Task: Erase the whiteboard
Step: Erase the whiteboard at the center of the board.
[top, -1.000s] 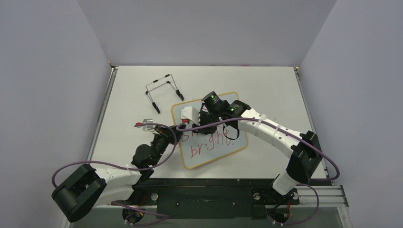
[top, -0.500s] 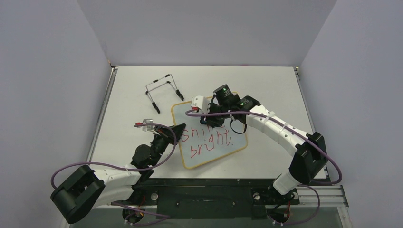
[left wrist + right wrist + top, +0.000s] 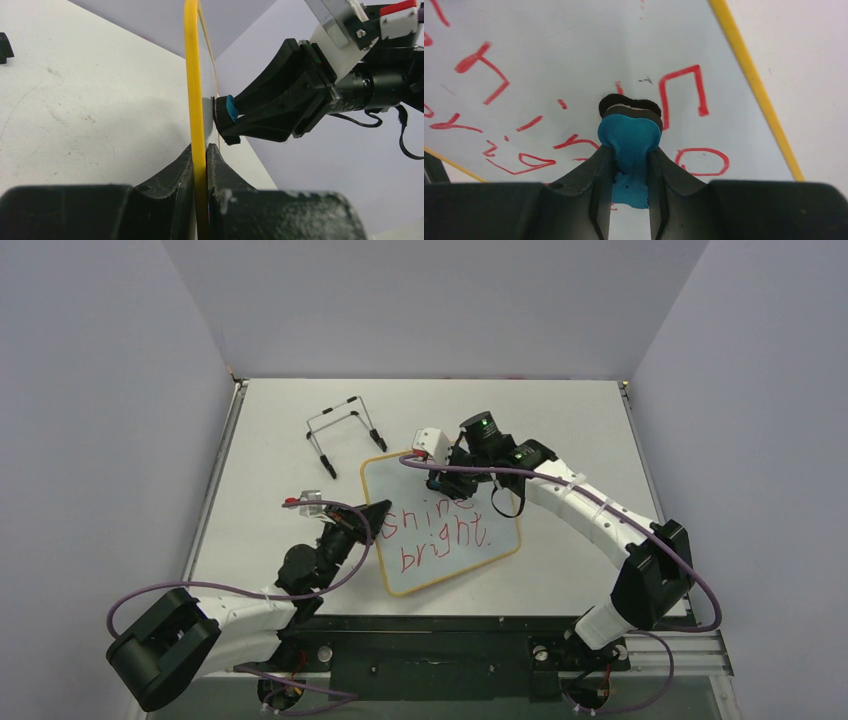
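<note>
The whiteboard [image 3: 450, 545], with a yellow frame and red writing "shine bright", is held up above the middle of the table. My left gripper [image 3: 376, 512] is shut on its left edge; in the left wrist view the yellow frame [image 3: 192, 75] runs between the jaws of that gripper [image 3: 201, 155]. My right gripper [image 3: 441, 478] is over the board's far part, shut on a blue eraser [image 3: 629, 137]. The eraser's black felt end touches the whiteboard face [image 3: 574, 50] among red marks. The eraser also shows in the left wrist view [image 3: 231, 108].
A thin black wire stand [image 3: 343, 430] stands on the table behind and left of the board. Grey walls close in the table on the left, back and right. The arm bases sit at the near edge.
My right gripper has moved with the eraser toward the far right, from the board's upper left part to its far edge, uncovering the writing. The left gripper has held still on the board's edge.
</note>
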